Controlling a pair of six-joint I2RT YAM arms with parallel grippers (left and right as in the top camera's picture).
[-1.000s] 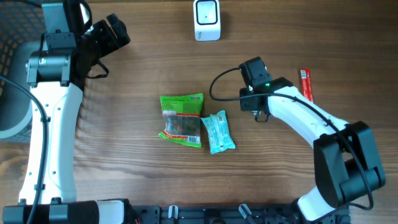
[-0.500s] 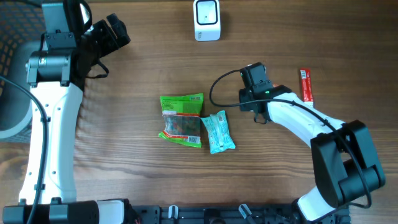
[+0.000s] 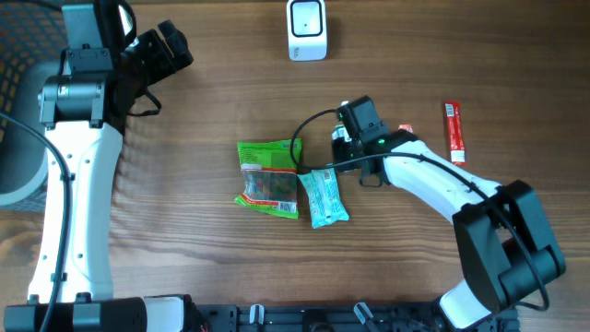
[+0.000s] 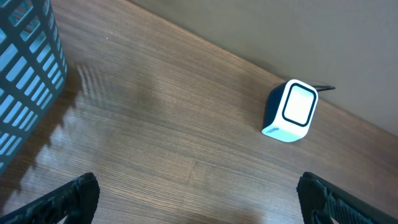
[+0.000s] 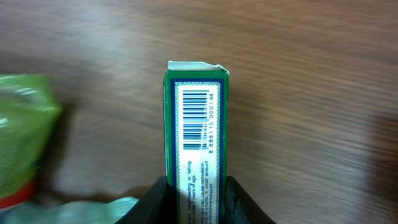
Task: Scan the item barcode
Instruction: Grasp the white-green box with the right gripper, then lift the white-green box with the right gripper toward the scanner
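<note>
A narrow green box (image 5: 198, 134) stands between the fingers of my right gripper (image 5: 193, 194), which is shut on its lower part. The box's white barcode panel faces the right wrist camera. In the overhead view this gripper (image 3: 343, 140) hovers just right of the packets in the table's middle. The white scanner (image 3: 306, 29) stands at the far edge of the table, and it also shows in the left wrist view as the scanner (image 4: 293, 111). My left gripper (image 4: 199, 198) is wide open over bare wood at the far left (image 3: 173, 46), holding nothing.
A green snack packet (image 3: 269, 177) and a teal packet (image 3: 323, 195) lie side by side mid-table, close under the right gripper. A red stick pack (image 3: 454, 131) lies at the right. A blue mesh basket (image 4: 25, 74) stands at the far left.
The right arm has swung a little left, toward the packets, and its jaws have narrowed onto the green box. The left arm has not moved.
</note>
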